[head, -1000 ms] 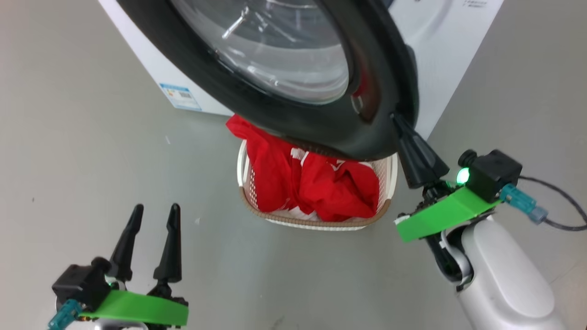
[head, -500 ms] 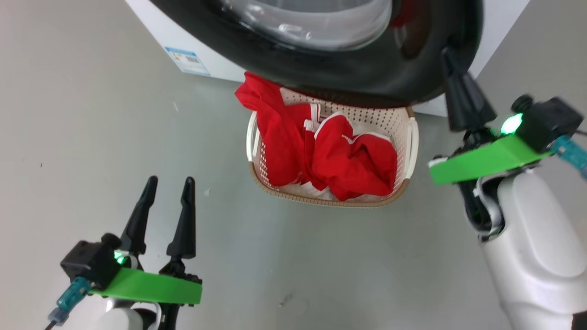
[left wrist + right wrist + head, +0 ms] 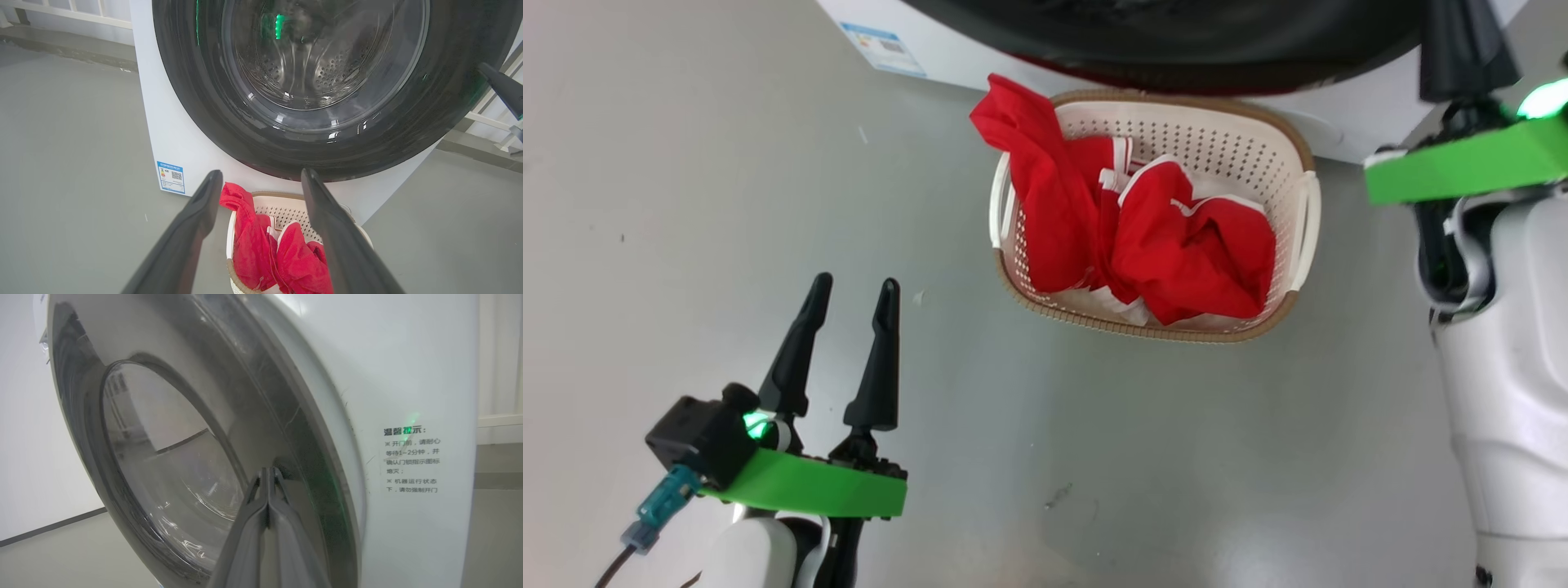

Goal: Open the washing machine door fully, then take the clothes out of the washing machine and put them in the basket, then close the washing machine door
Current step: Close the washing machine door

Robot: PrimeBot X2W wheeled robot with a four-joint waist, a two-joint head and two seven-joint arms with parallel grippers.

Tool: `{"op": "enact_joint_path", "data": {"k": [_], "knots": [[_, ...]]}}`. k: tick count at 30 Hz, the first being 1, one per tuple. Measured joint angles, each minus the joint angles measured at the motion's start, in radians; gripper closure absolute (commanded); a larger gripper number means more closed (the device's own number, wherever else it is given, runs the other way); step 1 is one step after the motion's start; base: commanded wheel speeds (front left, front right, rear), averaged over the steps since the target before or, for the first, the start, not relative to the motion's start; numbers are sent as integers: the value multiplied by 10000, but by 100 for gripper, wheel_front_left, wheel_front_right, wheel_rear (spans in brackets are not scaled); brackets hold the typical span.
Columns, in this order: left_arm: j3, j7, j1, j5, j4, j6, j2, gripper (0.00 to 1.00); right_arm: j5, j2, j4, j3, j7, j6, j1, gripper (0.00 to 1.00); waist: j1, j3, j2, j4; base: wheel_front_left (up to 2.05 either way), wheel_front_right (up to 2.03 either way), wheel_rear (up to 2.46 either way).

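Left wrist view: the washing machine (image 3: 163,134) carries its door (image 3: 245,134) facing out above the basket (image 3: 1258,139), whose long axis runs along the machine's front. The clothes (image 3: 1176,253) fill it (one fold drapes the left rim). The left gripper (image 3: 857,282) is spread and empty. The right gripper (image 3: 267,470) is pinched together, tips on the door's rim.

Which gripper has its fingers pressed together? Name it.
The right gripper: its fingers meet, tips at the rim of the washing machine door. The left gripper has its fingers spread apart, holding nothing.
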Motion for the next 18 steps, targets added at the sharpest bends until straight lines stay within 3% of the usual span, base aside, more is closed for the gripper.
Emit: {"op": "enact_joint_path", "data": {"k": [18], "knots": [[-117,0,-201,-249,-90,0,-13,0,-146,38,-35,-671,-86,107,-914,100,0,494,0,245,0,0,0]]}}
